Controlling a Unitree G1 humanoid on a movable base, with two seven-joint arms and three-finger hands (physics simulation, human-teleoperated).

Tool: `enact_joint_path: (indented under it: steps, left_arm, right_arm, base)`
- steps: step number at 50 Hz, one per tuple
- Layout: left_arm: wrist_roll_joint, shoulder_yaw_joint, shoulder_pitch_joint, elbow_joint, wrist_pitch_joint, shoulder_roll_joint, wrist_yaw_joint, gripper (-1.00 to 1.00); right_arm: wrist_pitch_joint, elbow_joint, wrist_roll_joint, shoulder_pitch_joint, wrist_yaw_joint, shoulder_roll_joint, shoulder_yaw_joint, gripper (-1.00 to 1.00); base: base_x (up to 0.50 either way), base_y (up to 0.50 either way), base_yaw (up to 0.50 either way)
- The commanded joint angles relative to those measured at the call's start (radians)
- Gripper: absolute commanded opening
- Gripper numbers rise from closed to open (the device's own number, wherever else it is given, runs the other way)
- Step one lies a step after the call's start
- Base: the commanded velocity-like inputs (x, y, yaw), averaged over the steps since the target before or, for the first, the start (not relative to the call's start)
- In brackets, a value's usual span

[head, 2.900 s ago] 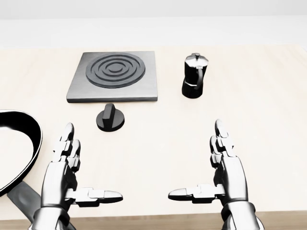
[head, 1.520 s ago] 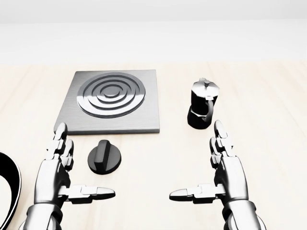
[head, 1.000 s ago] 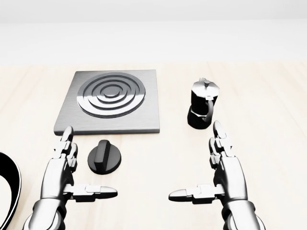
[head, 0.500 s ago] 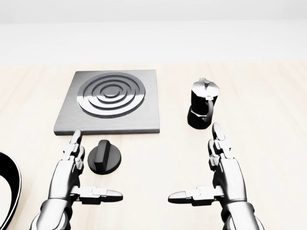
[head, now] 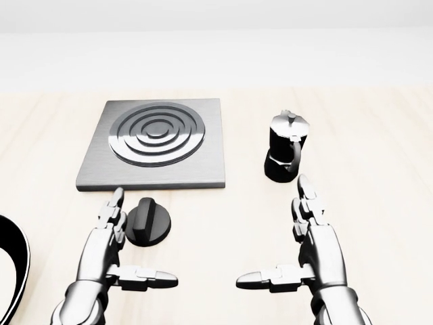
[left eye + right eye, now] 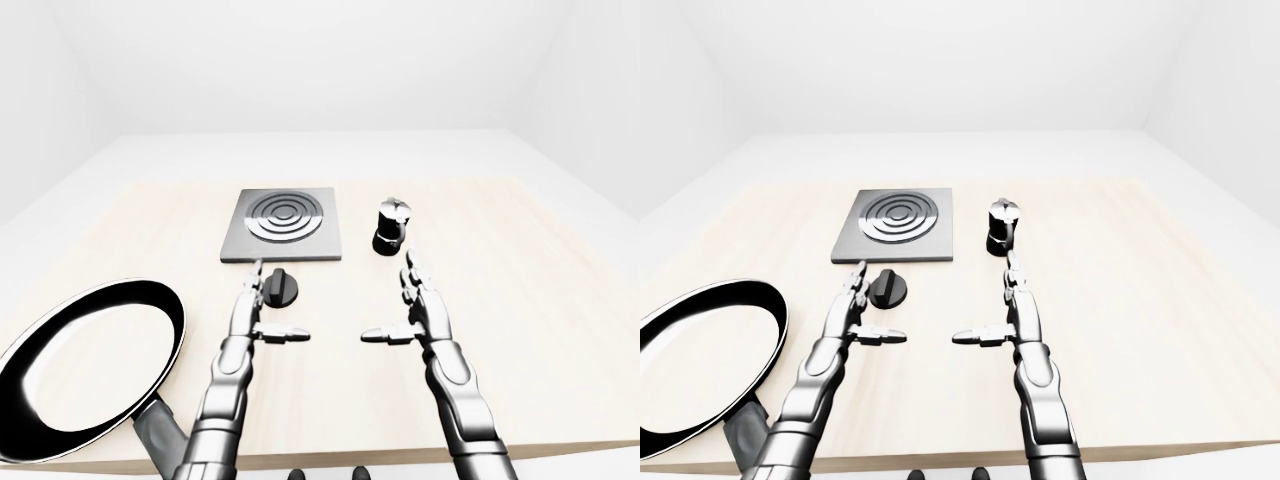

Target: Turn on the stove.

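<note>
The grey stove plate (image 5: 154,143) with ringed burner lies on the wooden table (image 5: 216,223), upper left of centre in the head view. Its black round knob (image 5: 148,221) with a raised ridge sits on the table just below the plate. My left hand (image 5: 128,244) is open, its fingers (image 5: 111,215) standing right beside the knob's left edge, thumb pointing right below it. My right hand (image 5: 287,247) is open and empty, at the lower right, below the moka pot.
A black moka pot (image 5: 286,147) stands right of the stove plate. A large black frying pan (image 6: 85,365) lies at the table's lower left, its rim showing in the head view (image 5: 20,267). The table's near edge runs along the bottom of the eye views.
</note>
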Motion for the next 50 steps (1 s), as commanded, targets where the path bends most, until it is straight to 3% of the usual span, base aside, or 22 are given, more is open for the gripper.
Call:
enact_joint_path:
  steps: [1, 7, 8, 27, 33, 40, 50]
  left_arm:
    - [0.003, -0.005, -0.007, 0.035, -0.017, -0.002, -0.004, 1.00]
    - [0.008, -0.017, 0.014, -0.002, 0.001, -0.010, -0.009, 1.00]
    - [0.010, -0.018, 0.015, 0.008, -0.008, -0.011, -0.010, 1.00]
    - [0.022, -0.033, 0.045, -0.036, 0.013, -0.020, -0.021, 1.00]
    - [0.029, -0.047, 0.066, -0.074, 0.029, -0.028, -0.030, 1.00]
    - [0.038, -0.065, 0.095, -0.145, 0.066, -0.036, -0.041, 1.00]
    - [0.046, -0.084, 0.117, -0.190, 0.072, -0.044, -0.051, 1.00]
  right_arm:
    - [0.002, -0.002, 0.001, 0.000, 0.002, 0.000, 0.001, 1.00]
    - [-0.003, 0.004, 0.000, 0.000, 0.004, 0.000, 0.001, 1.00]
    - [-0.004, 0.006, 0.000, 0.000, 0.004, 0.000, 0.001, 1.00]
    - [0.008, -0.011, -0.003, 0.004, 0.005, 0.000, 0.003, 1.00]
    - [0.005, -0.004, -0.003, 0.002, 0.006, 0.000, 0.002, 1.00]
    - [0.000, 0.003, -0.003, 0.001, 0.007, -0.001, 0.000, 1.00]
    - [0.004, -0.004, -0.003, 0.005, 0.007, -0.001, 0.000, 1.00]
  base:
    - [0.00, 0.00, 0.00]
    - [0.00, 0.00, 0.00]
    - [0.00, 0.00, 0.00]
    - [0.00, 0.00, 0.00]
    - [0.00, 0.00, 0.00]
    - [0.00, 0.00, 0.00]
    - [0.00, 0.00, 0.00]
